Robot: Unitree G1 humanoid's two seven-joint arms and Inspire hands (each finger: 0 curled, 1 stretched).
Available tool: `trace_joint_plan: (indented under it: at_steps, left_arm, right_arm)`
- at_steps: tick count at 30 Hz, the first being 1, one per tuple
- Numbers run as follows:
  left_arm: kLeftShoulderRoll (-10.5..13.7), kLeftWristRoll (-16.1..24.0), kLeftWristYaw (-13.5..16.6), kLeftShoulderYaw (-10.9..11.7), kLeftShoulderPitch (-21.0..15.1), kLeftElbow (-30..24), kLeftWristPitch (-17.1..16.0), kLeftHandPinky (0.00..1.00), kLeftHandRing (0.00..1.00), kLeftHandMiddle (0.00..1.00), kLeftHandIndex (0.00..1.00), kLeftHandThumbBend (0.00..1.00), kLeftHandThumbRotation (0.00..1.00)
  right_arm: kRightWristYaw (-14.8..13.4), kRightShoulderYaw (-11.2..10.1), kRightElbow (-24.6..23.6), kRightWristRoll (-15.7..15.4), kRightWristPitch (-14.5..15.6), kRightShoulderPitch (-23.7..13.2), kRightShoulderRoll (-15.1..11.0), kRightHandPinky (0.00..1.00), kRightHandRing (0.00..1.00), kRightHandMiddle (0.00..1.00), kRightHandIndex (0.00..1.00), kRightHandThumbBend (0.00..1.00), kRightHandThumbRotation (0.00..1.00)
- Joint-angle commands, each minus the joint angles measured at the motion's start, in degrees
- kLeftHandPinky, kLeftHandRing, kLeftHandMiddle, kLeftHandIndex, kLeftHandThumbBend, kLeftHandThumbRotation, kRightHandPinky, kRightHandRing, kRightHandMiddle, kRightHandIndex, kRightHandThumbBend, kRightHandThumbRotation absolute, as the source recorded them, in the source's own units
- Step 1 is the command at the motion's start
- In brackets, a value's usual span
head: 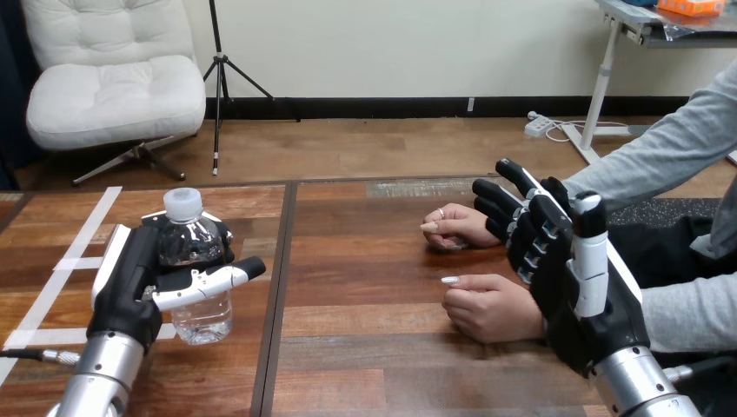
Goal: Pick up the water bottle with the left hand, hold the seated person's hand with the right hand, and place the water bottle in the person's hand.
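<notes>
At table's left: a clear plastic water bottle with white cap (205, 318) is stood upright on the brown wooden table (365, 261). It is clasped by the left hand (137, 291), fingers curled behind, thumb across the front. The right hand (578, 300) is held up with fingers straight, grasping nothing, beside the person's nearer hand (487, 306); contact cannot be told. The farther hand (456, 228) is rested knuckles up.

Judgement: the clasp should be confirmed firm, then the bottle raised straight and kept upright.
</notes>
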Motion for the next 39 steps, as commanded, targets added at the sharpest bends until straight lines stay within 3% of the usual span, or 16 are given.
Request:
trace_joint_plan:
  at_steps: [1,3,8,18,27,31,39]
  left_arm:
    - [-1.0,-1.5,0.4,0.6,-1.9,-3.5,-2.6,0.25,0.29,0.34,0.38,0.74,0.00]
    - [-1.2,-1.8,0.1,0.6,-1.9,-3.8,-2.9,0.24,0.29,0.34,0.38,0.74,0.00]
    - [-1.9,-2.4,-0.4,0.5,-1.5,-4.9,-3.6,0.24,0.28,0.34,0.38,0.73,0.00]
    - [-3.0,-4.2,-1.9,0.3,-0.5,-8.0,-3.4,0.24,0.28,0.34,0.37,0.73,0.00]
    - [-3.9,-5.2,-2.9,0.2,0.4,-10.9,-2.9,0.23,0.28,0.34,0.37,0.73,0.00]
    - [-4.1,-5.8,-3.5,0.2,0.6,-11.8,-2.7,0.23,0.28,0.34,0.37,0.75,0.00]
    - [-4.3,-6.6,-4.4,0.2,0.9,-13.0,-2.5,0.23,0.28,0.33,0.37,0.76,0.00]
  right_arm:
    - [-0.9,0.2,2.8,-5.9,-6.3,-5.2,-3.1,0.93,0.89,0.86,0.90,0.95,1.00]
    - [-1.8,0.3,3.5,-8.2,-8.0,-5.4,-3.5,0.84,0.85,0.84,0.87,0.97,1.00]
    - [-4.0,0.3,7.0,-14.0,-13.5,-7.0,-5.2,0.74,0.81,0.81,0.84,0.97,0.96]
    - [-6.3,0.5,13.0,-20.9,-21.5,-9.8,-9.5,0.68,0.77,0.79,0.81,0.99,0.91]
    - [-6.1,0.0,15.3,-21.6,-22.2,-11.7,-12.3,0.72,0.80,0.81,0.81,1.00,0.84]
    - [-7.5,0.0,16.1,-24.7,-22.5,-12.6,-14.3,0.77,0.82,0.82,0.81,1.00,0.83]
    - [-9.6,0.4,18.7,-29.5,-24.2,-14.2,-17.3,0.75,0.80,0.81,0.81,1.00,0.84]
